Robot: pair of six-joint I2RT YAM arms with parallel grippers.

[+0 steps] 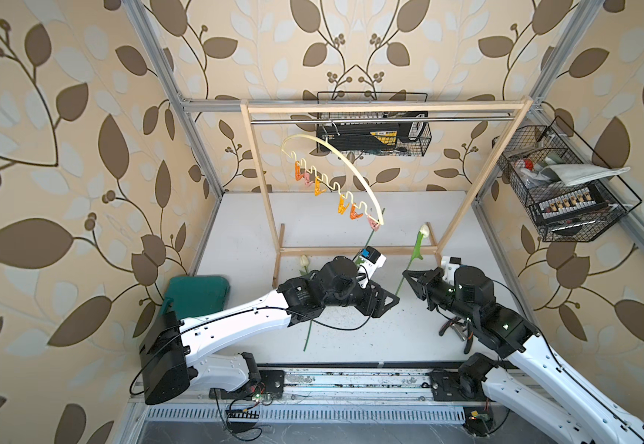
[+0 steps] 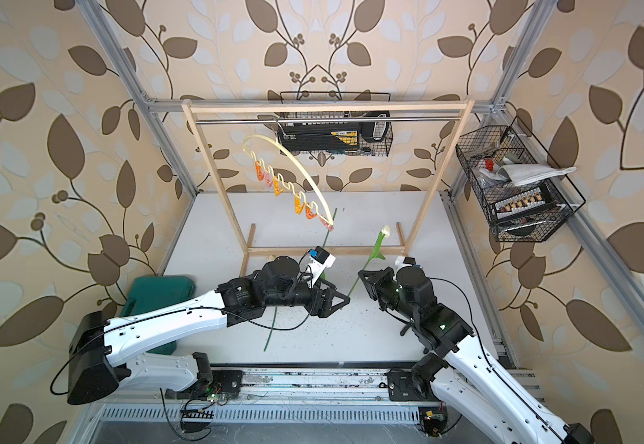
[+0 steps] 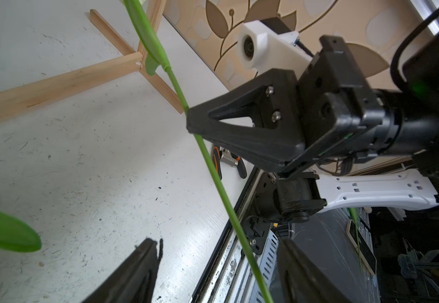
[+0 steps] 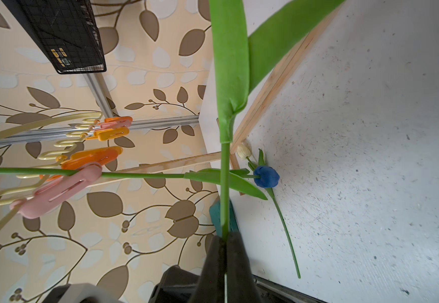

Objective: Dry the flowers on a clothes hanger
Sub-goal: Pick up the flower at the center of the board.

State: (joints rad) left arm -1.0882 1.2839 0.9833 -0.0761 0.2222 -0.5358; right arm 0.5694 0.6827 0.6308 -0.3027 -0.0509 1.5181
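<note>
The cream clothes hanger (image 1: 347, 165) hangs by its hook from the rack's metal rod. A blue flower (image 4: 265, 176) hangs head down from the pink clothespin (image 4: 58, 191) at the hanger's lower end. My right gripper (image 1: 405, 273) is shut on the stem of a white tulip (image 1: 423, 230), held upright above the table. The lower stem (image 3: 250, 257) passes between the spread fingers of my open left gripper (image 3: 217, 244) without touching them. Another white tulip (image 1: 304, 261) lies on the table, partly under the left arm.
The wooden rack's base bar (image 1: 351, 251) crosses the table behind both grippers. A green case (image 1: 197, 296) lies at the left edge. Orange-handled pliers (image 1: 455, 330) lie under the right arm. Wire baskets (image 1: 566, 192) hang on the back and right walls.
</note>
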